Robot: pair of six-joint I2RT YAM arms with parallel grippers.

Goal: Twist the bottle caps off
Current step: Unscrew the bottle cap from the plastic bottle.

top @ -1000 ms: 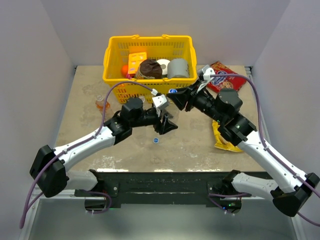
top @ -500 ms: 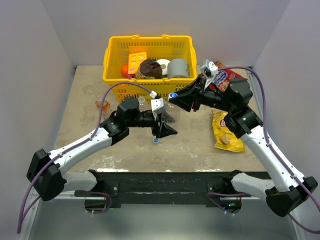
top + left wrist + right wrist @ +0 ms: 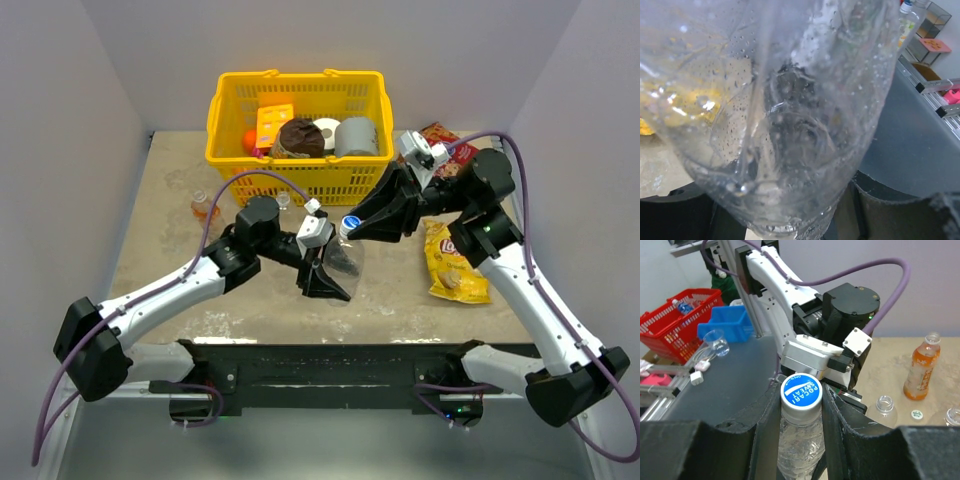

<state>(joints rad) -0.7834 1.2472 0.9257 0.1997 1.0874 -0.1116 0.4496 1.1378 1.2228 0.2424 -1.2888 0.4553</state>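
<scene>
My left gripper [image 3: 333, 268] is shut on the body of a clear bottle [image 3: 347, 255], held tilted above the table. That bottle fills the left wrist view [image 3: 790, 125]. Its bottle cap [image 3: 349, 222], white with a blue face, sits between my right gripper's [image 3: 354, 226] fingers, which press on both its sides in the right wrist view [image 3: 801, 391]. An orange drink bottle [image 3: 921, 369] stands at the far left [image 3: 203, 208], its neck uncapped. Two open clear bottles [image 3: 884, 407] [image 3: 952, 416] and a loose cap [image 3: 917, 414] stand beside it.
A yellow basket [image 3: 295, 78] with rolls, a box and a dark round item stands at the back. A red snack packet [image 3: 452, 150] and a yellow chip bag [image 3: 455, 265] lie at the right, under the right arm.
The left gripper has carried the clear bottle toward the near edge and tilted it. The right gripper followed the cap and now grips it. The loose cap below is now hidden.
</scene>
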